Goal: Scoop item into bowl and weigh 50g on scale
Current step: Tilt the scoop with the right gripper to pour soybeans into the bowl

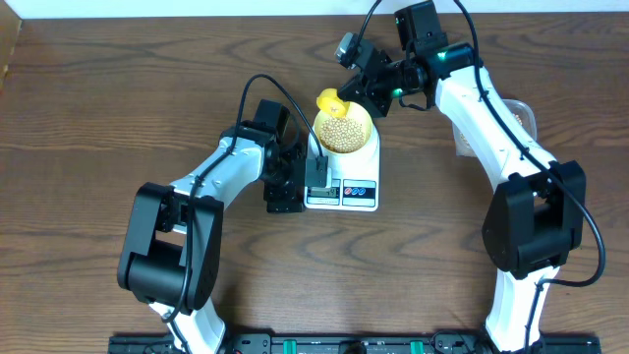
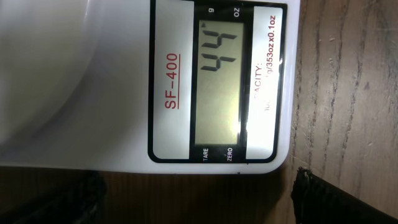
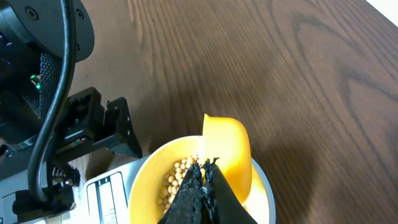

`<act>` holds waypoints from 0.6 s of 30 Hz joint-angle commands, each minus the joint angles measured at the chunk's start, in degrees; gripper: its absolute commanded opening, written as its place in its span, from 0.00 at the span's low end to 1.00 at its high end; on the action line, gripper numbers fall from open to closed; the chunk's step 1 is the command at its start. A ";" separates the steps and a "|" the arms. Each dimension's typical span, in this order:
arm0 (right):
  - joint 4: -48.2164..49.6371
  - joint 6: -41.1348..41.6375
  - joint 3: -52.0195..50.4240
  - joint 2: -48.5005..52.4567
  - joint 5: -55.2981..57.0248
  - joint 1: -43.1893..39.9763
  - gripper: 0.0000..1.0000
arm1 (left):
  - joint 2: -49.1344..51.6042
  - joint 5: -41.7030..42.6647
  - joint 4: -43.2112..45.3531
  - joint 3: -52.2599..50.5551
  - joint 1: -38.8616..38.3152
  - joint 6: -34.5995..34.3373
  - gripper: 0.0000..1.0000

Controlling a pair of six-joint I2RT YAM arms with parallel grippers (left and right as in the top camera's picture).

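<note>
- The right hand (image 3: 204, 186) is clamped shut on the handle of the yellow scoop (image 3: 229, 149), which tips over the bowl (image 3: 147, 182) at its 11 o'clock rim in the overhead view. Whether any beans are left in the scoop I cannot tell.
- If the scoop leans on that rim, its push would add to the reading and give a false weight.
- The beans (image 3: 179, 178) lie heaped in the bowl. A quick tip could send some bouncing over the rim onto the desk (image 1: 98, 98), where they would roll away.
- The bowl sits on the 12 o'clock end of the scale (image 2: 118, 87). A nudge from the scoop could slide it off-centre.
- The display (image 2: 221, 81) reads 44, so only a little is wanted. A full scoopful would likely overshoot 50, and beans would then have to be taken out again.
- The left hand (image 2: 199, 198) hangs empty, fingers spread, at the scale's 9 o'clock side, just beside the display end. If it touches the scale, the figure would shift.
</note>
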 commanded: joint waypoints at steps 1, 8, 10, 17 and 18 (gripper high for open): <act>0.02 -0.63 0.09 -0.92 -1.38 0.22 0.01 | 0.35 -0.13 -0.11 -0.72 0.04 -0.50 0.98; 0.02 -0.61 0.09 -0.92 -1.38 0.07 0.01 | 0.35 -0.13 -0.11 -0.72 0.04 -0.50 0.98; -0.07 -0.59 0.09 -1.03 -1.38 -0.20 0.01 | 0.35 -0.11 -0.11 -0.72 0.04 -0.48 0.98; -0.68 -0.66 0.09 -2.21 -1.40 -0.90 0.01 | 0.35 -0.13 -0.11 -0.72 0.04 -0.48 0.97; -1.07 -1.38 0.09 -2.56 -1.40 -0.90 0.01 | 0.35 -0.13 -0.13 -0.72 0.04 -0.48 0.97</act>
